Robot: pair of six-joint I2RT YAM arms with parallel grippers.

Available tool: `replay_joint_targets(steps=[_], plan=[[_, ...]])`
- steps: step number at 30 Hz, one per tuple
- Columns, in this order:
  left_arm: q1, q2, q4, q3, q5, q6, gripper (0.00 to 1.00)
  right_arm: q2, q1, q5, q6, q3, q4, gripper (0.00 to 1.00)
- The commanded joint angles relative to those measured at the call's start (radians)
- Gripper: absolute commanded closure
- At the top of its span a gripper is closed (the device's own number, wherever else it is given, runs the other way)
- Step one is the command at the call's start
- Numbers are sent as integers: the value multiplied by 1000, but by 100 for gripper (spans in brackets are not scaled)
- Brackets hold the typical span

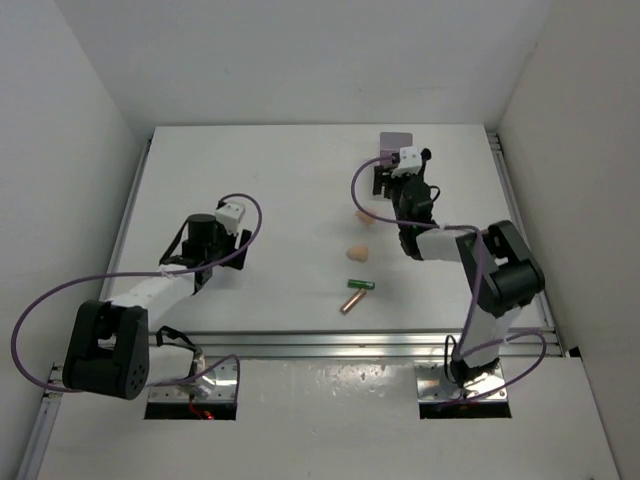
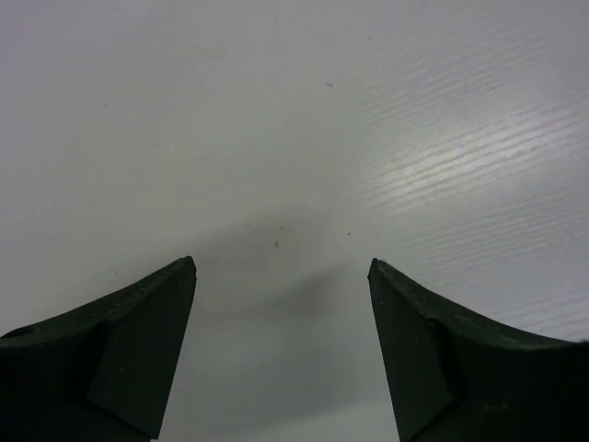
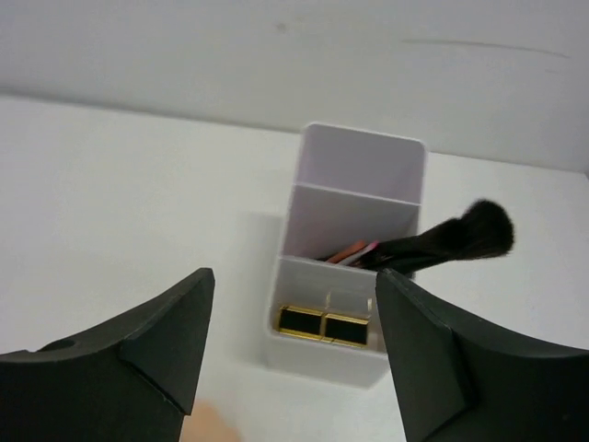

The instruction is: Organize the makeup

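My right end effector [image 3: 294,276] hangs open and empty over the white organizer box [image 3: 361,161]. My left end effector [image 2: 282,262] is open too, over bare desk [image 2: 276,110]. In the box, the far compartment looks empty, the middle 1 holds a black brush [image 3: 451,239] and red-pink pencils [image 3: 352,250], and a gold-black tube [image 3: 322,323] lies in the low front section. Loose on the desk, toward 6 o'clock from the box, are 2 peach sponges [image 1: 362,216], then a green tube [image 1: 360,286] and a copper tube [image 1: 350,303]. I judge the sponges light and squashy, best pinched gently across the middle. The tubes look stiff, smooth and apt to roll, so I would grip them mid-barrel.
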Motion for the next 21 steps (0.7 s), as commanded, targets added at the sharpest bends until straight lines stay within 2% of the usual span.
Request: replay_joint_targets(steps=[1, 2, 5, 6, 7, 8, 10, 13, 21], plan=[[12, -53, 14, 13, 14, 12, 18, -201, 49, -197, -123, -78, -187, 26], [12, -69, 14, 4, 23, 12, 18, -270, 55, -354, -132, -87, -470, 25], [12, -98, 14, -7, 23, 12, 18, -365, 70, -538, -175, -62, -759, 26], [3, -110, 5, -19, 23, 12, 18, -387, 76, -576, -204, -34, -924, 28], [-6, -110, 4, -28, 23, 12, 18, -381, 98, -668, -222, -28, -1058, 36], [-6, -121, 4, -28, 23, 12, 18, -382, 107, -673, -264, -16, -1194, 40], [-15, -130, 4, -38, 23, 12, 18, -369, 159, -641, -313, -11, -1313, 45], [-35, -141, 4, -38, 23, 12, 18, -347, 207, -635, -356, -19, -1409, 47], [-55, -159, -5, -47, 23, 12, 18, -301, 288, -616, -342, 1, -1348, 47]])
